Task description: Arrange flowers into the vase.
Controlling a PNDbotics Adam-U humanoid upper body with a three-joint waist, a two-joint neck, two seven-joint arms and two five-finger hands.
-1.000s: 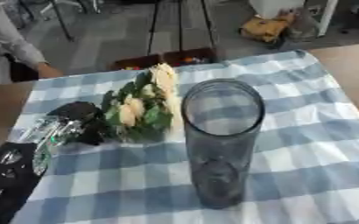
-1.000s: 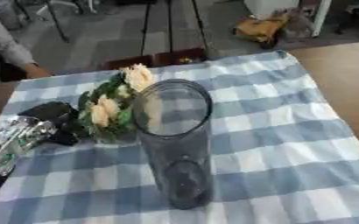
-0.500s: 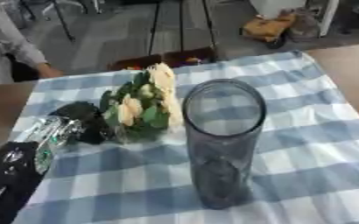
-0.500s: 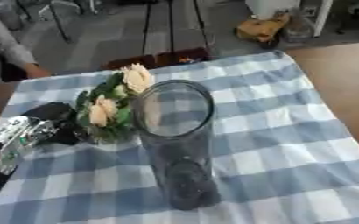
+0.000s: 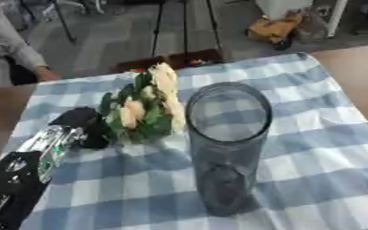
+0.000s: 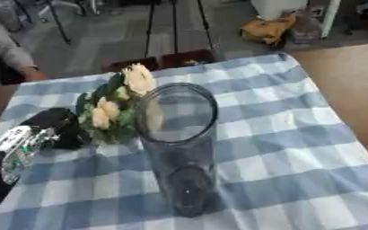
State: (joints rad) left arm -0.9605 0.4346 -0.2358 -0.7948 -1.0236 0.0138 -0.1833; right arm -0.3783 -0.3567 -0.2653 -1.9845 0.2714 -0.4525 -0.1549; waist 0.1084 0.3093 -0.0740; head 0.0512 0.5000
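Note:
A tall clear glass vase (image 5: 228,148) stands upright in the middle of the blue-and-white checked cloth (image 5: 321,152), and I see nothing inside it. Just left of it a bunch of cream flowers with green leaves (image 5: 148,110) leans with its heads toward the far edge, almost touching the vase rim. My left hand (image 5: 79,125), black, sits at the base of the bunch and closes on its stems. Its silver-and-black forearm (image 5: 38,150) comes in from the lower left corner. My right hand shows in neither view.
Bare brown table (image 5: 356,67) lies beyond the cloth on the right and at the left edge. A dark low box (image 5: 171,60) sits at the table's far edge behind the flowers. Floor with clutter lies beyond.
The bunch and my left hand have barely moved. The vase has not moved.

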